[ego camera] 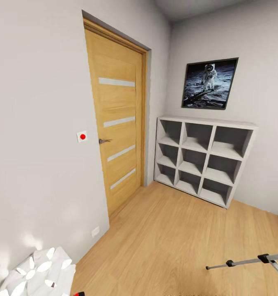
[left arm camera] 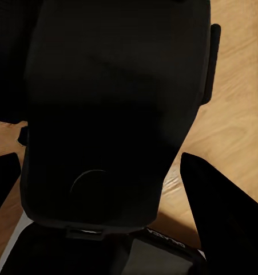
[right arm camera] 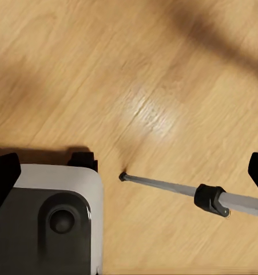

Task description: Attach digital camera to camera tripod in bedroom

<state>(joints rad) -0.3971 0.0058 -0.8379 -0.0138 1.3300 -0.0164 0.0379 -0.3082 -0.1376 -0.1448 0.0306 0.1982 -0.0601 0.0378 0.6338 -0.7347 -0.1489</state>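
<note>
Beside door: door (ego camera: 118, 123) is the landmark, wooden, shut, w/ 4 pale strips.
Wall switch: white plate w/ red dot (ego camera: 82, 136), just beside door's handle side.
Shelf: grey cube shelves (ego camera: 202, 162), 3x3, against the wall past door's hinge side.
Picture: astronaut print (ego camera: 210, 83) above shelves.
Floor: light wood floor (ego camera: 163, 238).
Tripod: camera tripod (ego camera: 247, 261), one silver leg w/ black joint shows, well apart from door; tip on floor in right wrist view (right arm camera: 180, 188).
Lamp: white lamp w/ petal-shaped cut-outs, by the wall on door's handle side.
L claw: left gripper (left arm camera: 108, 189), dark finger (left arm camera: 223, 209) each side, spread wide; big black body fills the gap, contact can't tell.
R claw: right gripper (right arm camera: 131, 180), finger (right arm camera: 3, 179) tips at frame edges, spread wide, nothing held; above bare floor and tripod leg.
Base: grey-white robot part (right arm camera: 46, 220) near leg tip.
Camera: can't tell.
</note>
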